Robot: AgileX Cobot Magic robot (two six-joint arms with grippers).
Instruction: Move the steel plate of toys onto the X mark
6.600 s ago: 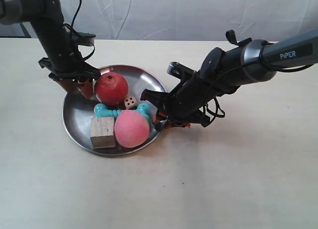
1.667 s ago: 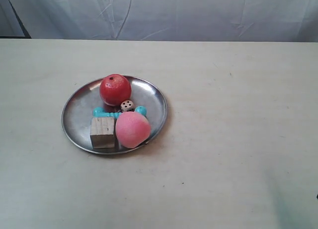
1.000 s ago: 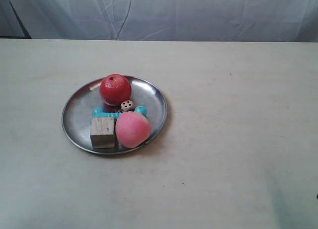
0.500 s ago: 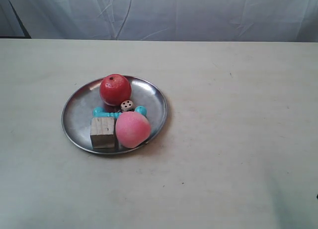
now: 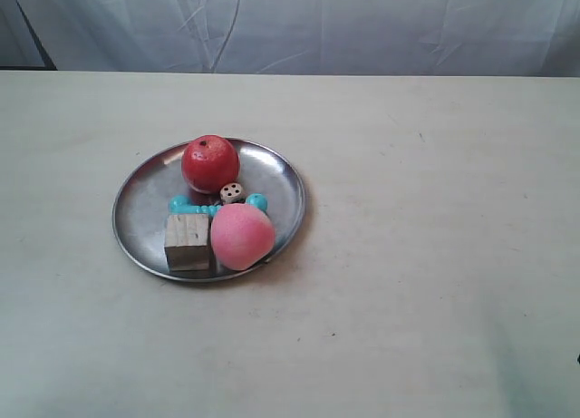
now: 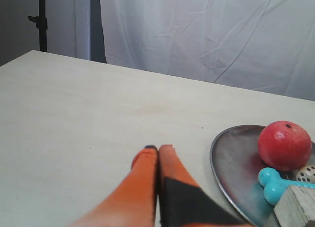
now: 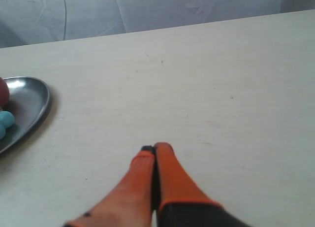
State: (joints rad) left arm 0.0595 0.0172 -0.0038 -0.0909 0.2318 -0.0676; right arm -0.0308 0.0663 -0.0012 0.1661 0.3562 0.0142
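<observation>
The wide round shiny steel plate (image 5: 140, 209) sits on the cream tabletop (image 5: 435, 209), holding a red ball-like apple (image 5: 209, 163), pink peach (image 5: 241, 237), turquoise bone-shaped piece (image 5: 186, 203), small white die (image 5: 232, 192) and pale wooden cube (image 5: 188, 241). The orange-fingered left gripper (image 6: 157, 149), well away from the plate's rim, and the right gripper (image 7: 155, 148), farther off, both have their jaws pressed together, empty.

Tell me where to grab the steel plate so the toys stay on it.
I'd take the steel plate by its shallow raised rim at the exterior view's left and right sides, coming in low from outside. The rim is bare there, while the wooden cube and peach crowd the near edge.
</observation>
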